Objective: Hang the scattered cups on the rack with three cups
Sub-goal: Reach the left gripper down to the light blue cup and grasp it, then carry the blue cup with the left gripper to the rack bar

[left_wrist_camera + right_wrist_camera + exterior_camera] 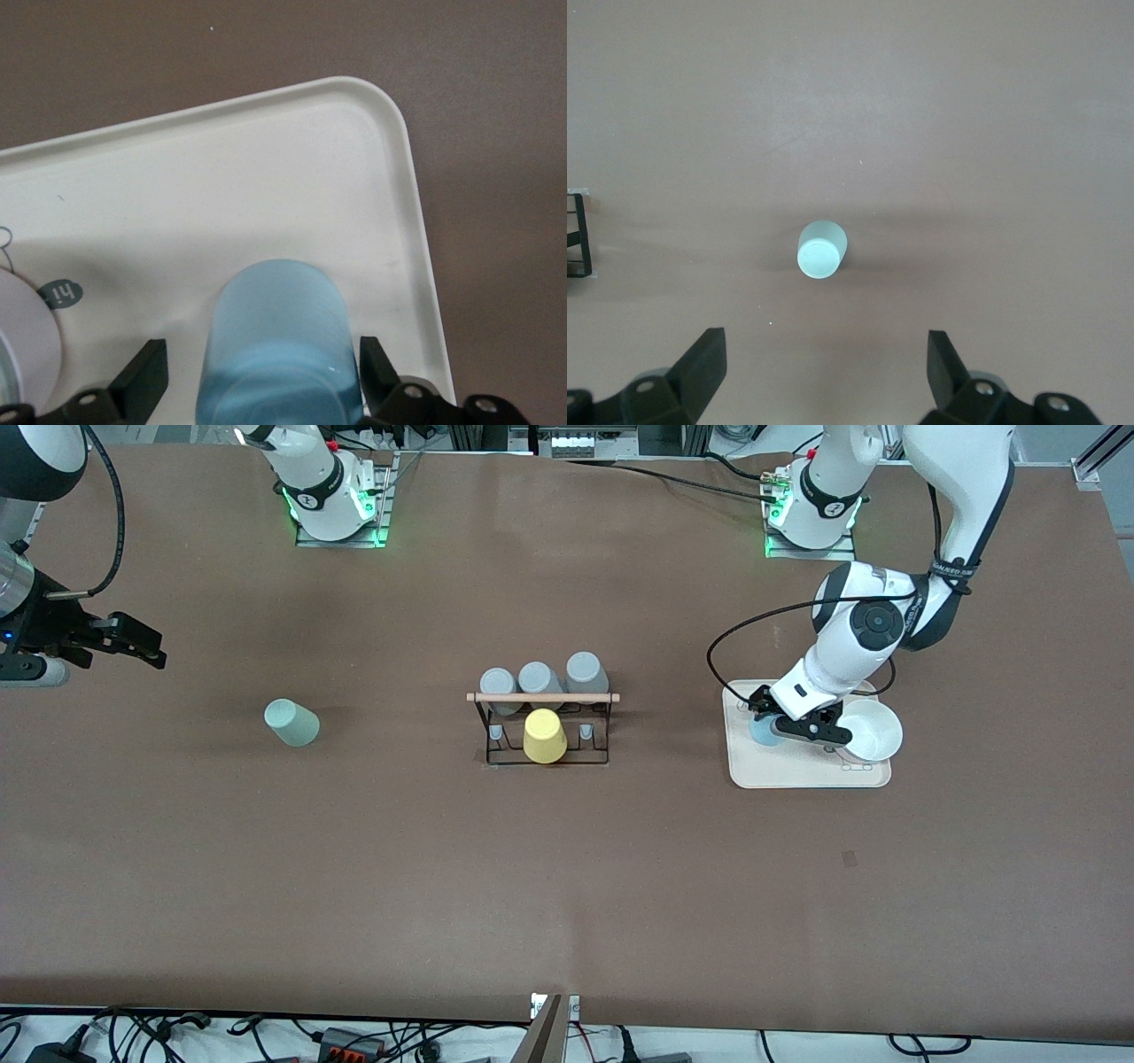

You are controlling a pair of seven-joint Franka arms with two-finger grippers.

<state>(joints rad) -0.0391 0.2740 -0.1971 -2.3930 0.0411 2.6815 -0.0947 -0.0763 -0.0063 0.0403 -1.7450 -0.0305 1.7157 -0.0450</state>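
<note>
A light blue cup (762, 732) (279, 345) is on the cream tray (797, 776) (266, 177), toward the left arm's end of the table. My left gripper (783, 726) (263, 356) is down over it, fingers (146, 376) on either side of the cup with a gap still showing. A pale mint cup (291, 723) (822, 250) sits on the bare table toward the right arm's end. My right gripper (142, 646) (826, 350) hangs open and empty above the table near that cup. The black wire rack (543, 697) (580, 235) stands mid-table.
Three grey cups (540, 679) hang on the rack along its wooden rod, and a yellow cup (544, 735) hangs on its side nearer the front camera. A white bowl (870, 729) (22, 345) shares the tray with the blue cup.
</note>
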